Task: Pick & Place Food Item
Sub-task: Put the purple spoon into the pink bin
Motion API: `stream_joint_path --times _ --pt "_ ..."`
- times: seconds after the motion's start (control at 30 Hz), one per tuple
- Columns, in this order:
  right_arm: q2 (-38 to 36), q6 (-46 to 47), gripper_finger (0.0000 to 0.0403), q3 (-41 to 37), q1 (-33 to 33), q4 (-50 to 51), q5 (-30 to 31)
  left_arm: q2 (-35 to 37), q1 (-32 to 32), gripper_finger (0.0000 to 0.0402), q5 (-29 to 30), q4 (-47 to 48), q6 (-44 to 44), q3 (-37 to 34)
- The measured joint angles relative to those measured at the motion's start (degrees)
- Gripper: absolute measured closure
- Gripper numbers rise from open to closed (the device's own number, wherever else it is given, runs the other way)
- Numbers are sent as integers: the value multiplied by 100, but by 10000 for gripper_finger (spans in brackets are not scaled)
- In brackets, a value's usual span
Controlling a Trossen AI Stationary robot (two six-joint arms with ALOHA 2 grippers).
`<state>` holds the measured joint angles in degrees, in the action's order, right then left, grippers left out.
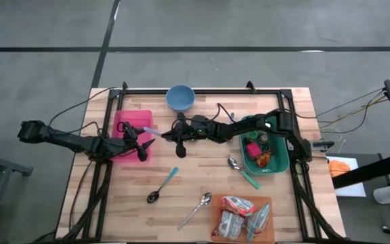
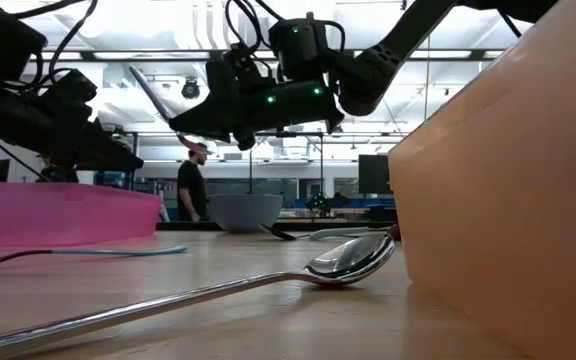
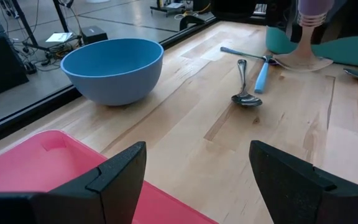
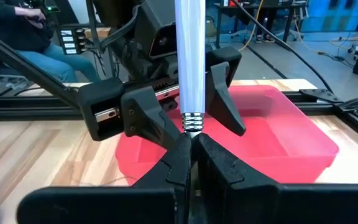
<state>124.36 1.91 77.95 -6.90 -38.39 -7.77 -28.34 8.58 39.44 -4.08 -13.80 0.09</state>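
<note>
While the right gripper is clamped on the metal neck of a utensil with a pale lilac handle, most likely a spoon whose bowl end is hidden, the left gripper hangs over the near edge of the pink tray with its fingers spread apart and nothing between them. Seen from above, the two grippers face each other at centre frame, the handle pointing left toward the pink tray and the open jaws, so this reads as a handover in mid-air or a placing of the utensil into that tray; which of the two cannot be told. Food itself sits elsewhere: packaged snacks lie on the orange tray at lower right, and more items fill the green bin at right of centre. A blue bowl stands at upper centre, with several loose utensils on the wood, among them a teal-handled spoon, a steel spoon and a green-handled spoon. Next, by my judgement, the handle must be brought between the left fingers or lowered over the tray before the right jaws let go; releasing early would drop it on bare table.
</note>
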Motion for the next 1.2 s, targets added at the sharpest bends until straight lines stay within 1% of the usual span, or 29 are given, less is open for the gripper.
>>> stream_joint_path --times 0.47,0.57,0.73,0.77,0.87,0.97,1.07,1.2 --pt "-11 0 388 -7 0 0 0 0 0 116 0 -5 -4 1" --pt "-11 0 388 -7 0 0 1 0 -7 116 -2 -167 -65 0" --pt "-11 -37 388 -7 0 0 0 0 -7 116 -2 -546 -1194 0" --pt "-11 -38 388 -7 0 0 2 0 -5 116 -2 -665 -1303 1" --pt "-11 -42 388 -7 0 2 2 0 -4 116 -129 -1068 -1176 -1" --pt "-11 -42 388 -7 0 2 2 0 -4 116 -521 -1360 -906 0" --pt "-11 -42 388 -7 0 2 2 0 -4 116 -883 -1454 -719 -1" --pt "-11 -42 388 -7 0 2 2 0 -4 116 -949 -1601 -398 0"
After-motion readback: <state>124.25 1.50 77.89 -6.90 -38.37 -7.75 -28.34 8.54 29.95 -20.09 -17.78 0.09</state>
